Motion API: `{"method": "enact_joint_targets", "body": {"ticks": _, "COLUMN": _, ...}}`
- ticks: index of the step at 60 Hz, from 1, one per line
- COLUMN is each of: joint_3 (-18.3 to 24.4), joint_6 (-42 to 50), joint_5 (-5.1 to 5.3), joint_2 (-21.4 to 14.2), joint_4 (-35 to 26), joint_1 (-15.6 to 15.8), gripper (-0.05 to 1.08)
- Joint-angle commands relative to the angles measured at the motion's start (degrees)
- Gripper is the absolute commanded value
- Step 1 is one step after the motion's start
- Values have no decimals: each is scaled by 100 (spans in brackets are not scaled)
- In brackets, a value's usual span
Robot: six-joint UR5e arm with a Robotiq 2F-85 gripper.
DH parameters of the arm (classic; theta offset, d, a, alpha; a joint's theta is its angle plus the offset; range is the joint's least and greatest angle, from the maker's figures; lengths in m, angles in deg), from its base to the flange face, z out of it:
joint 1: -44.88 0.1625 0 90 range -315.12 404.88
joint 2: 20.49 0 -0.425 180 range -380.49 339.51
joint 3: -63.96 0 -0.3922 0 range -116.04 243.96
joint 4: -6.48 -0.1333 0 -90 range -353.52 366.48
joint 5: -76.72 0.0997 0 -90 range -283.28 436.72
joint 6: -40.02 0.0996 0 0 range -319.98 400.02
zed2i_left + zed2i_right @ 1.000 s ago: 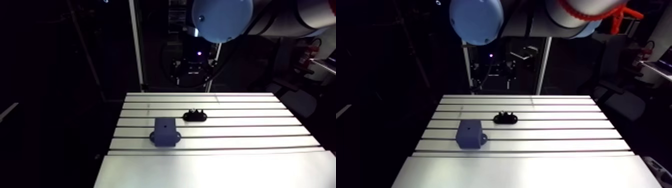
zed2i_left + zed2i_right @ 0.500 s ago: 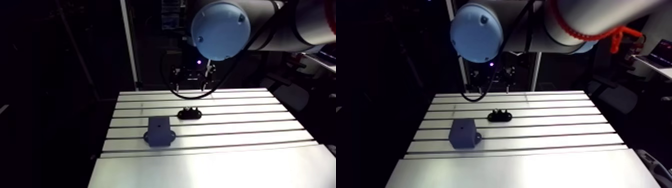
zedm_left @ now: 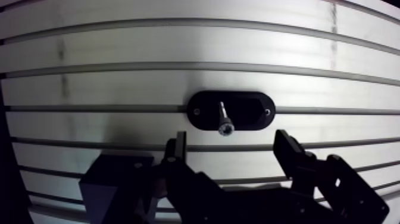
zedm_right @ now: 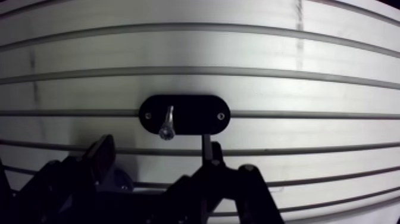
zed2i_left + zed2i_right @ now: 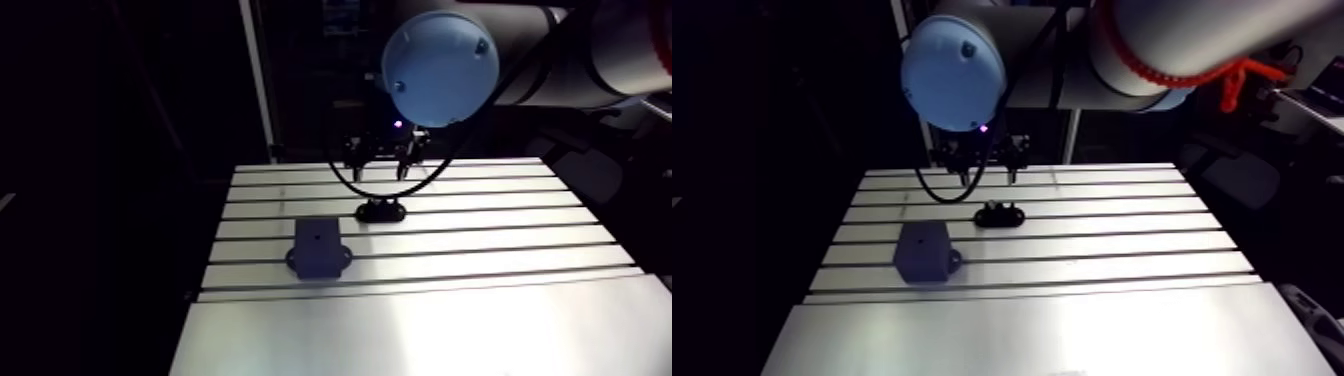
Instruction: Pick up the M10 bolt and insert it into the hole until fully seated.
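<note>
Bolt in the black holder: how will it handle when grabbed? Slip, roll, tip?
The bolt looks like shiny metal: likely rigid, dense for its size, maybe slippery in the open claw. It stands in the black holder, so probably won't tip until lifted; dropped on the table, it may roll.

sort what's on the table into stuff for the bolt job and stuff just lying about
For the job: M10 bolt, standing in the black oval holder; dark block with the hole; open gripper, above the holder.
Lying about: nothing else shows on the slotted table.
</note>
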Motion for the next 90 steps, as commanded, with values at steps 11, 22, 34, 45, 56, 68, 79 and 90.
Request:
{"method": "enact_joint_targets", "body": {"ticks": 11, "joint_3": 2, "joint_6": 4, "joint_5": -1, "joint_2": 209, "joint_4": 137, "joint_1": 9, "gripper": 27}}
{"method": "enact_joint_targets", "body": {"ticks": 22, "joint_3": -6, "joint_6": 13, "joint_5": -1, "joint_2": 254, "joint_4": 139, "joint_1": 10, "gripper": 32}}
{"method": "enact_joint_targets", "body": {"ticks": 34, "joint_3": -15, "joint_6": 31, "joint_5": -9, "joint_2": 281, "joint_4": 178, "joint_1": 17, "gripper": 37}}
{"method": "enact_joint_targets", "body": {"ticks": 45, "joint_3": -32, "joint_6": 32, "joint_5": -10, "joint_2": 307, "joint_4": 192, "joint_1": 27, "gripper": 37}}
{"method": "enact_joint_targets", "body": {"ticks": 56, "joint_3": -51, "joint_6": 14, "joint_5": -10, "joint_2": 316, "joint_4": 242, "joint_1": 27, "gripper": 38}}
{"method": "enact_joint_targets", "body": {"ticks": 68, "joint_3": -60, "joint_6": 13, "joint_5": -10, "joint_2": 360, "joint_4": 253, "joint_1": 19, "gripper": 41}}
{"method": "enact_joint_targets", "body": {"ticks": 79, "joint_3": -69, "joint_6": 13, "joint_5": -10, "joint_2": 360, "joint_4": 253, "joint_1": 11, "gripper": 41}}
{"method": "enact_joint_targets", "body": {"ticks": 90, "joint_3": -102, "joint_6": 13, "joint_5": -10, "joint_2": 360, "joint_4": 278, "joint_1": -7, "gripper": 41}}
